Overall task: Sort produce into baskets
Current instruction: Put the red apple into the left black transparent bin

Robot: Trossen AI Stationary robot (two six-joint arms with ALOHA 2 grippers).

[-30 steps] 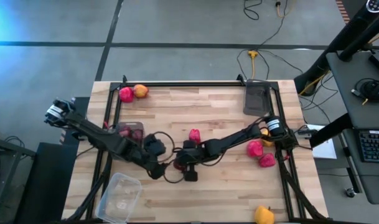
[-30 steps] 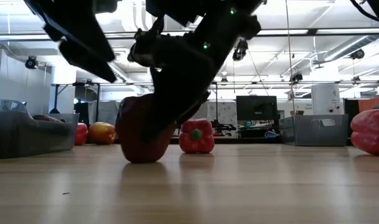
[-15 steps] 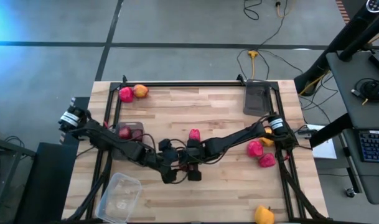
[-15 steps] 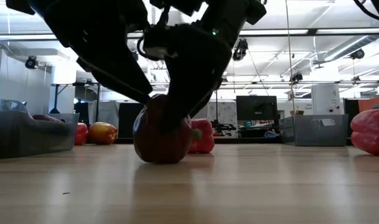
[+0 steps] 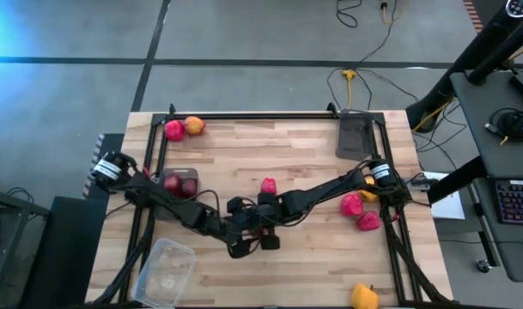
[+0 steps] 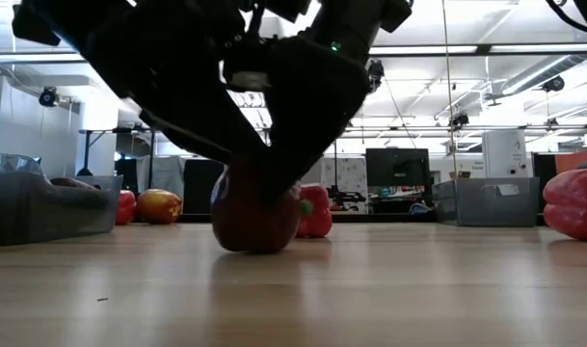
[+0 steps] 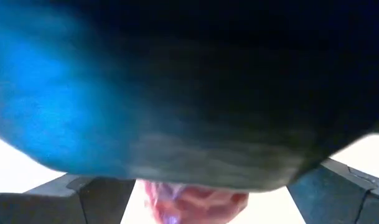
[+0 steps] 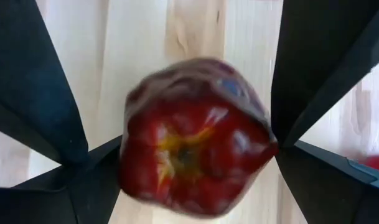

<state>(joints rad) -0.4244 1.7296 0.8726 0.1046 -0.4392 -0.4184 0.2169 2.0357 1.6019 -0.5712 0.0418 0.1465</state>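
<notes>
A dark maroon apple (image 8: 195, 146) stands on the table near its middle and also shows in the low view (image 6: 254, 214). My right gripper (image 8: 195, 155) reaches it from the table's right, fingers down, and is open around it. My left gripper (image 5: 237, 240) comes from the table's left and hangs close over the same spot. In its wrist view its fingers (image 7: 83, 196) stand wide apart, with a bit of the apple (image 7: 195, 198) between them. A dark shape fills most of that view. I cannot tell whether the left gripper touches the apple. My right gripper has the maroon apple between its two open fingers, one on each of two opposite sides (image 8: 267, 146). The fingers come from above, pointing down. The apple's stem end (image 8: 180, 152) faces up. Its base rests on the table (image 6: 254, 249).
A red pepper (image 5: 268, 185) lies just beyond the grippers. A grey tray (image 5: 179, 182) with maroon apples stands at the left, and a clear tub (image 5: 165, 270) at the near left. Another grey tray (image 5: 354, 136) stands at the far right. Red and orange peppers (image 5: 359, 210) lie at the right, and two more (image 5: 184, 129) at the far left.
My left gripper has gone toward the table's right, up to the maroon apple and my right gripper. The apple, tilted a second ago, has slid a little toward the table's right and now stands more upright.
</notes>
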